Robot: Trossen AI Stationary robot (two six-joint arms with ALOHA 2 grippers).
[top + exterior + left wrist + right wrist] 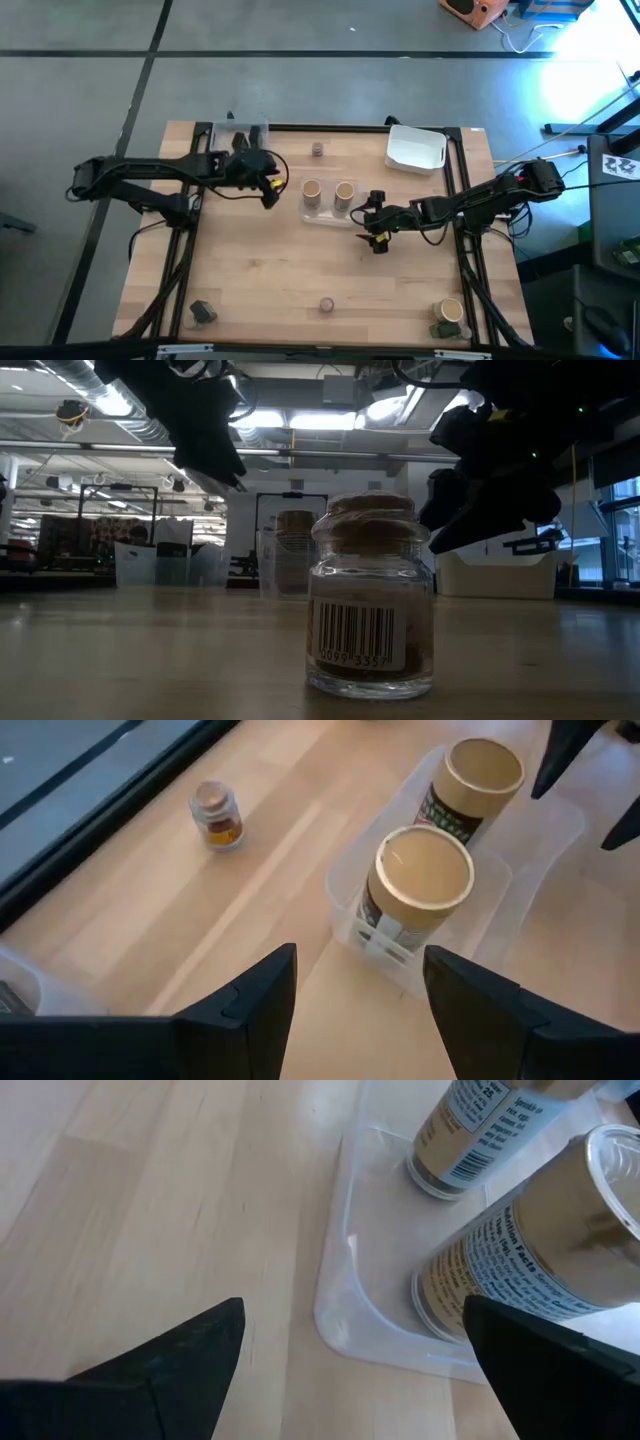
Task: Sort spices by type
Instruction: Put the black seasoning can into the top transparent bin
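Two tan cylinders with pale tops [311,190] [344,190] stand in a clear tub [327,214] at mid-table. My left gripper [272,192] [360,960] is open just left of the tub. My right gripper [368,222] [355,1305] is open at the tub's right near corner. A tiny cork-topped round jar [318,149] [216,815] stands farther back. Another tiny jar [326,305] [370,600] stands at the near edge. A dark blocky jar [203,312] sits near-left. A third tan cylinder [451,312] and a dark jar [440,330] sit near-right.
A white rectangular tub [416,148] sits at the far right of the table, and a second clear tub [240,132] at the far left corner. Bare wood [270,270] lies between the middle tub and the near edge. A dark frame [470,200] runs along the table's sides.
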